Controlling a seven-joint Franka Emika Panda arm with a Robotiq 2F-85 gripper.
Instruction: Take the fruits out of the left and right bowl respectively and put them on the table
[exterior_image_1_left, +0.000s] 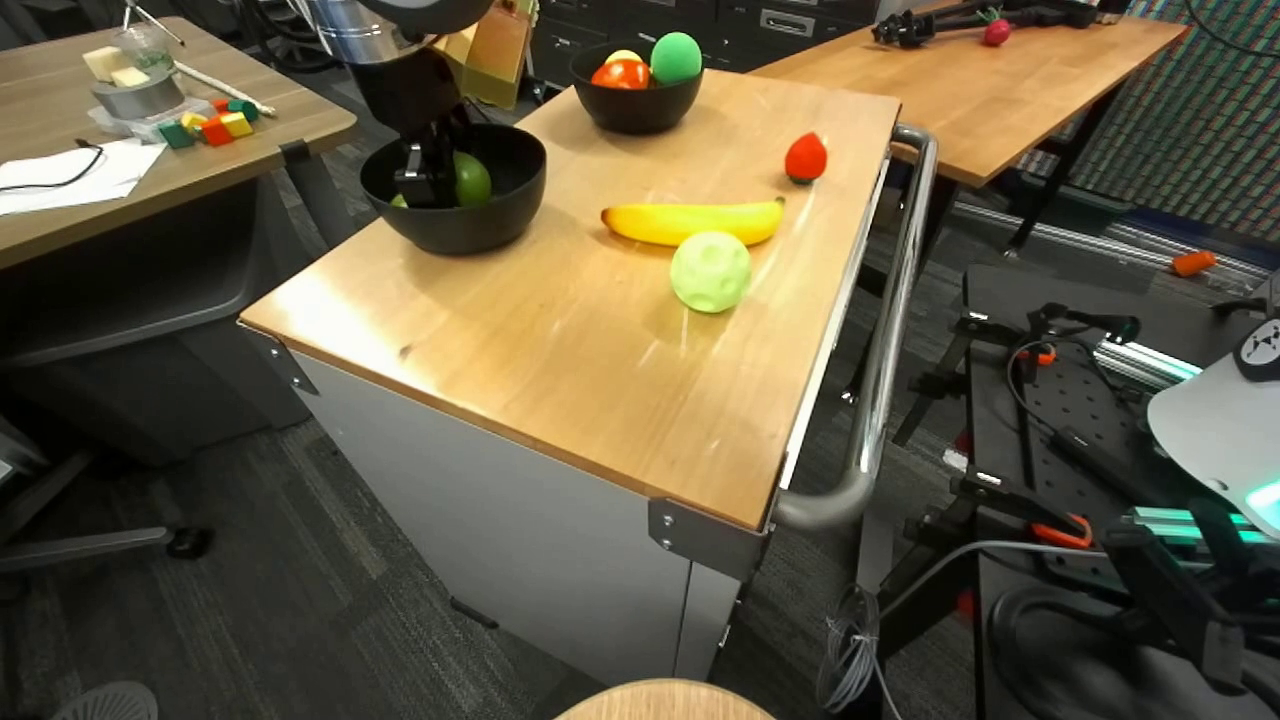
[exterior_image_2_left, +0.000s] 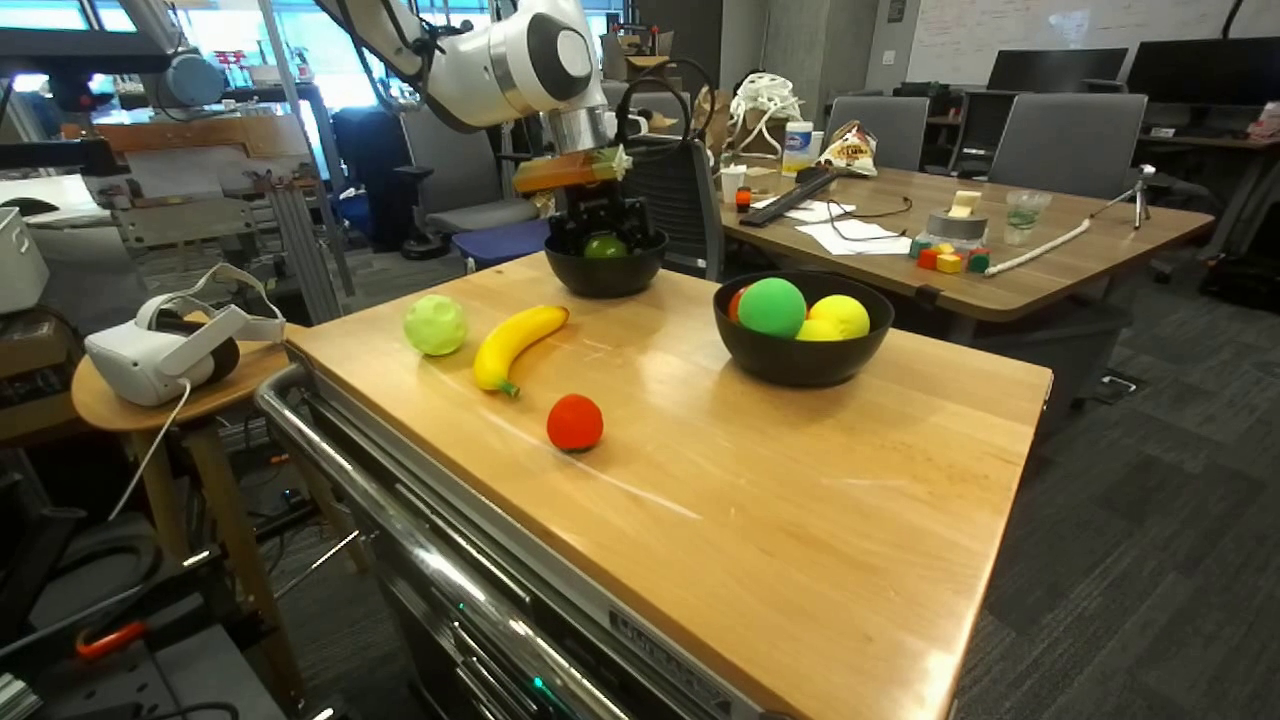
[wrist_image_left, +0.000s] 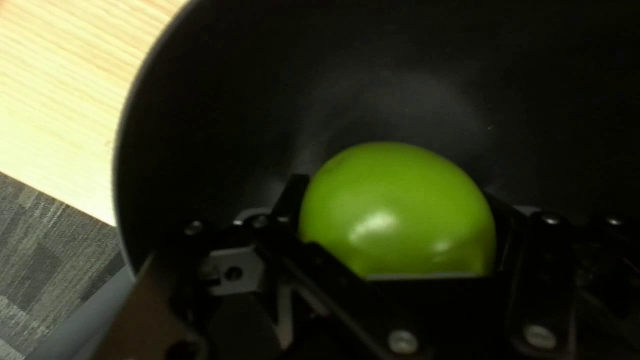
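Wrist view: the gripper (wrist_image_left: 399, 215) is down inside a black bowl (wrist_image_left: 200, 110), jaws one on each side of a green fruit (wrist_image_left: 395, 195), flush with it, no gap showing. I read that as clamped on the fruit. Fruit sits low in the bowl; underside hidden. The table (wrist_image_left: 65, 90) shows past the rim.

In an exterior view: same bowl near the table edge, fruit visible beside the gripper. Also a pale patch (exterior_image_1_left: 398, 201) by the bowl wall; can't tell if that's another piece. A banana (exterior_image_1_left: 690, 222), a lime-green ball (exterior_image_1_left: 711, 272) and a red fruit (exterior_image_1_left: 806, 158) are already on the table.

In an exterior view: the fuller bowl (exterior_image_2_left: 800, 360) holds a darker green ball (exterior_image_2_left: 771, 307), yellow fruits (exterior_image_2_left: 842, 314) and a reddish piece (exterior_image_2_left: 736, 304), mostly hidden. That bowl looks like pending work.

My call on the step: grasping the green fruit. Next move needs a firm hold, a straight lift until it clears the rim, then across, lower, release on the table. Smooth round skin could slip; jaws could brush the wall on the way up.
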